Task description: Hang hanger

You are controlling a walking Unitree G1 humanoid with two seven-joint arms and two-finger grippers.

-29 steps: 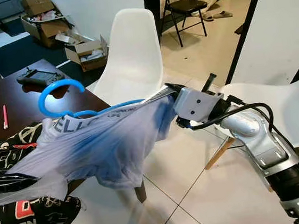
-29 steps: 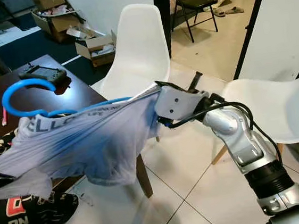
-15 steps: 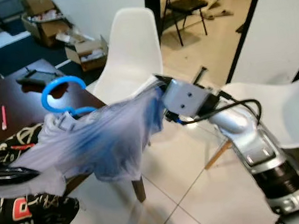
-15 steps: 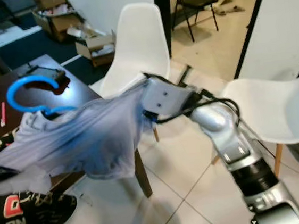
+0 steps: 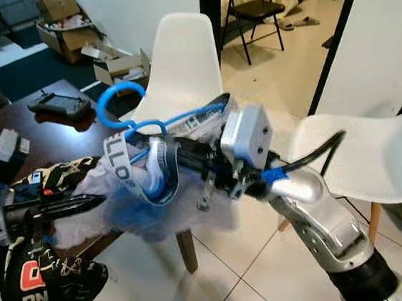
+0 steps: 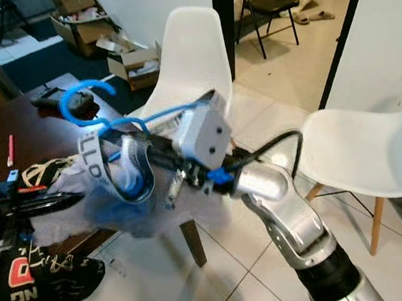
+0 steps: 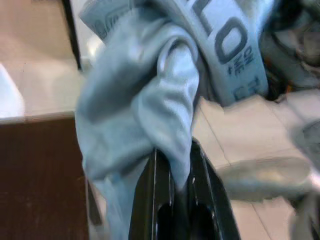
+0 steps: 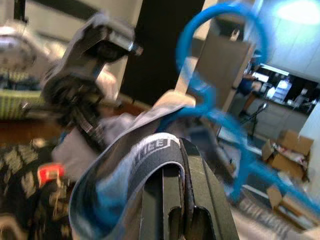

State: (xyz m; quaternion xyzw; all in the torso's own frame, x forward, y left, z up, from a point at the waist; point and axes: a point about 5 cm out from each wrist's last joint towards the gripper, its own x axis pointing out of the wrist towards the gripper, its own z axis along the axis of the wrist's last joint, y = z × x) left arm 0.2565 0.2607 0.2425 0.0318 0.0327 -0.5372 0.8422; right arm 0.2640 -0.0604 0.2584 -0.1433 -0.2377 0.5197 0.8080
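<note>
Blue hanger (image 5: 128, 108) with garment (image 5: 131, 201) between both clamped jaws: waistband right, cloth left.

hanger (image 5: 120, 101): 1 | white chairs (image 5: 178, 66): 2 | cardboard boxes (image 5: 121, 65): 2

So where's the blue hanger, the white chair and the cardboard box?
blue hanger (image 5: 113, 96), left eye view, on its hook.
white chair (image 5: 180, 55), left eye view, on its backrest.
cardboard box (image 6: 134, 62), right eye view, on its front side.
</note>
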